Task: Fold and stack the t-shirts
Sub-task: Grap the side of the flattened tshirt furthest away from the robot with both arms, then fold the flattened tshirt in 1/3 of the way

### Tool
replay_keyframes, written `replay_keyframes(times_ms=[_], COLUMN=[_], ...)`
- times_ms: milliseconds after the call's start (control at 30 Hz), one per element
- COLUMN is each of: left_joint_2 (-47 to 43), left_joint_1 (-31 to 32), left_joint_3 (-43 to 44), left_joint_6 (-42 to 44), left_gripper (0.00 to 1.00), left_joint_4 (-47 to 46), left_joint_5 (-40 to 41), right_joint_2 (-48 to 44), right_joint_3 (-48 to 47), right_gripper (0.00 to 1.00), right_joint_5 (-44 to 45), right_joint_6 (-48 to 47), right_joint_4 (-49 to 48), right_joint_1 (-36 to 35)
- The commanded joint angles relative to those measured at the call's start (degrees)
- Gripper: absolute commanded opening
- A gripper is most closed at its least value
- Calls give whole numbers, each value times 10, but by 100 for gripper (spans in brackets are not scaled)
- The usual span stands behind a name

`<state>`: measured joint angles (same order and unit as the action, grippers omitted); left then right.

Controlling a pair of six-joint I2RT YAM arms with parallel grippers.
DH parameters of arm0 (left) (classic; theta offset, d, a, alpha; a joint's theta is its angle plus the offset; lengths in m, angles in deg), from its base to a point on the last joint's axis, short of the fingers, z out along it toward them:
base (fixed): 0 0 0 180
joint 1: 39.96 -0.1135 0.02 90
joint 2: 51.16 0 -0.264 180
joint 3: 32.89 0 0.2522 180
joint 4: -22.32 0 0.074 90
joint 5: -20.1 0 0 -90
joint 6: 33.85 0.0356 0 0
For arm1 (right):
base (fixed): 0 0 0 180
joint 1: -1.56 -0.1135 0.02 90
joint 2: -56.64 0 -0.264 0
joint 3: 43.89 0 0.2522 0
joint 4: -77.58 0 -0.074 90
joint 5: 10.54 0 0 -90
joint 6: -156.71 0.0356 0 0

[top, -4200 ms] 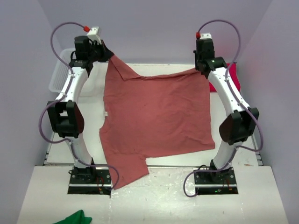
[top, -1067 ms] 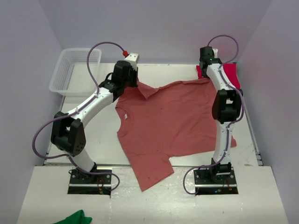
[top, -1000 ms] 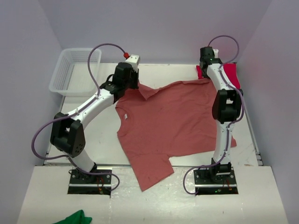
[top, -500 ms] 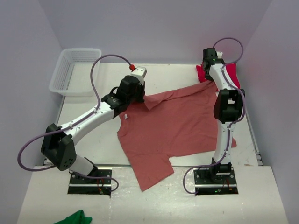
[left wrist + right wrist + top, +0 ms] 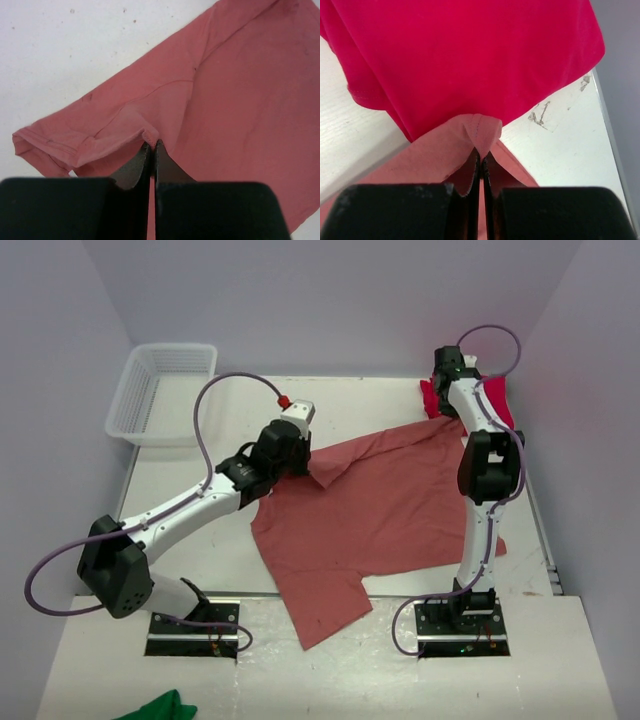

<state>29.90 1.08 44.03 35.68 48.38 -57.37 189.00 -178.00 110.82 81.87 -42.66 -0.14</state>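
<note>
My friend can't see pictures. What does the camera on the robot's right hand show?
The right gripper is pinched shut on a folded edge of the salmon-red t-shirt. Behind it, a bright crimson t-shirt fills the top of the view, lying on the white table.

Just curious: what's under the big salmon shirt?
White table shows around the salmon shirt; its corner in the right fingers seems to overlap the crimson shirt. Anything else beneath is covered.
</note>
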Motion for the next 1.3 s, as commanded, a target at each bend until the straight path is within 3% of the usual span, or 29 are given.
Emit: replay_keyframes(times_ms=[0,433,767,933,1100,1200,1233,1267], left_joint_2=[-22,-91,-109,-71,-17,-8,-7,-7], left_joint_1=[4,5,11,12,17,19,22,30], left_joint_3=[-16,-71,-126,-170,-168,-175,-178,-180], left_joint_6=[-18,-49,-91,-117,-142,-161,-164,-174], left_gripper=[0,0,0,0,1,12,25,31], left_joint_4=[-2,9,-17,-25,-1,-4,-8,-8], left_joint_5=[26,66,-56,-43,20,16,18,24], right_joint_2=[-30,-90,-90,-82,-83,-83,-83,-82], right_joint_3=[31,102,105,100,109,111,111,110], right_gripper=[0,0,0,0,0,0,0,0], right_joint_5=[3,11,11,7,3,1,0,0], right_joint_6=[23,38,38,41,39,40,40,39], right_joint_4=[1,-17,-13,-2,-6,-6,-6,-5], right_joint_1=[3,3,3,3,3,3,3,3])
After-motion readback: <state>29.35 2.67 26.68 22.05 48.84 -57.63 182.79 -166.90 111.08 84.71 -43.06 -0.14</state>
